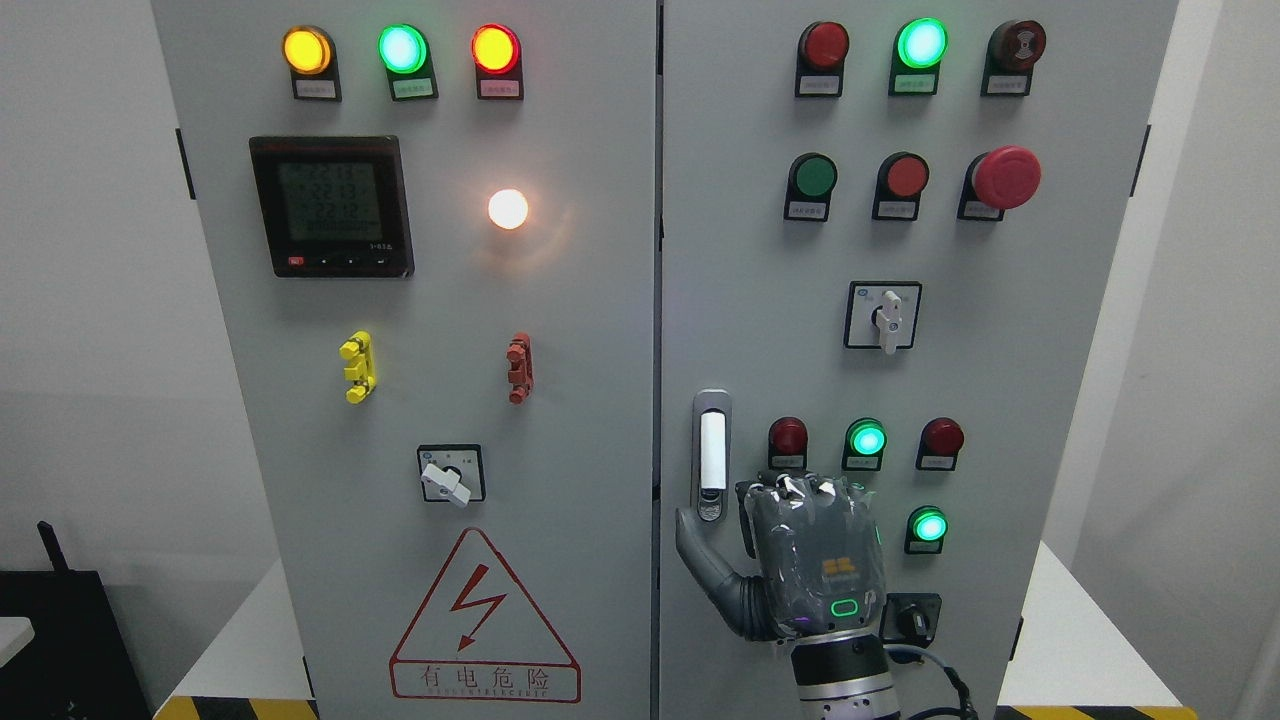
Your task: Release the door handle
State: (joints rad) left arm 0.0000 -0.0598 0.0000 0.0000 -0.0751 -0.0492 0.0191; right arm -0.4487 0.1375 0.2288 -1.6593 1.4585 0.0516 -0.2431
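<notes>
Right hand (800,550) beside door handle (711,455), holding nothing.
Fingers curl against the right cabinet door (950,390); thumb reaches up-left, its tip just below the handle; contact cannot be told.

The picture is bright and sharp, with soft, even light on the gray cabinet (600,620). The white lamp (508,208) glows so hard it makes a blurry glare ring. The green lights (921,43) shine very bright too. The wall (90,300) has a soft shadow.
</notes>
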